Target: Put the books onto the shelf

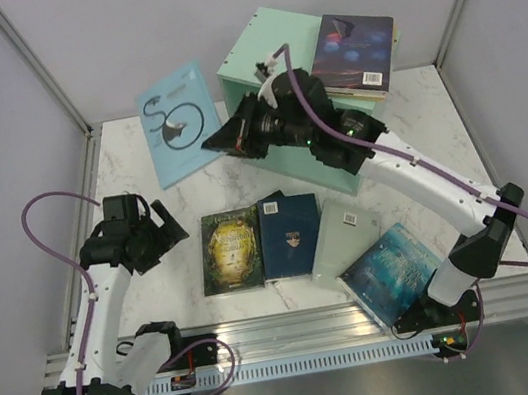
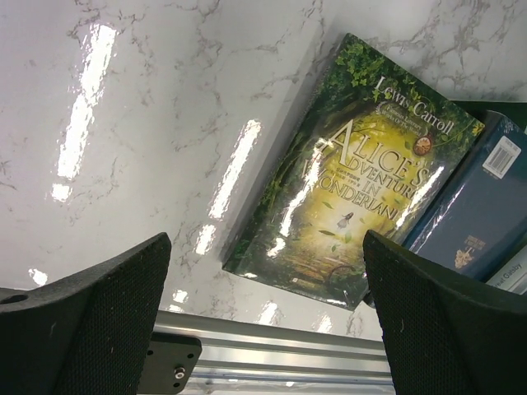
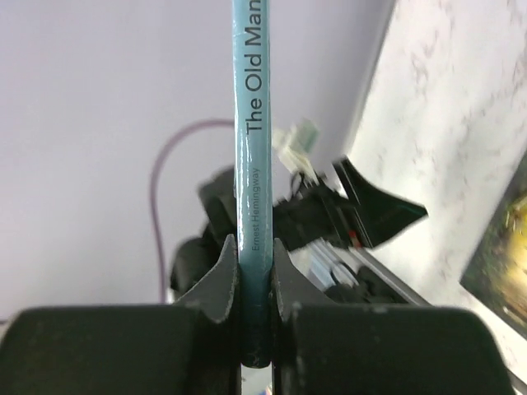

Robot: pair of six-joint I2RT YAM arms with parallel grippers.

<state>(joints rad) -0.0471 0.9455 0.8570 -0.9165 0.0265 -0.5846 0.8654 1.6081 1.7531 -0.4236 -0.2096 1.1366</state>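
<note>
Right gripper [image 3: 255, 255]: jaws clamped on the light blue book [image 3: 251, 123], pinching it at the spine end. The book is off the table [image 1: 129, 179], cover facing you in the top view, tilted, just left of the shelf [image 1: 265, 50]. Its right edge is near the shelf's left front corner; you cannot tell from these views whether they touch.

Left gripper [image 2: 265, 240]: jaws spread wide, nothing between them. It hangs over the table's near left, to the left of the green-gold book [image 2: 354, 173].

Row on the table, left to right:
- green-gold book, lower edge close to the rail [image 2: 272, 333] at the table's near edge
- navy book [image 1: 289, 234], edge against the green-gold one
- pale mint book [image 1: 343, 235]
- icy blue book [image 1: 393, 272], lying over the pale mint book's near corner, its own near corner reaching the rail

Black book [image 1: 353, 49]: flat on the shelf's top, right side.

Room for you: bare marble shows left of the row and under the lifted book. The right arm runs across the shelf's front.
</note>
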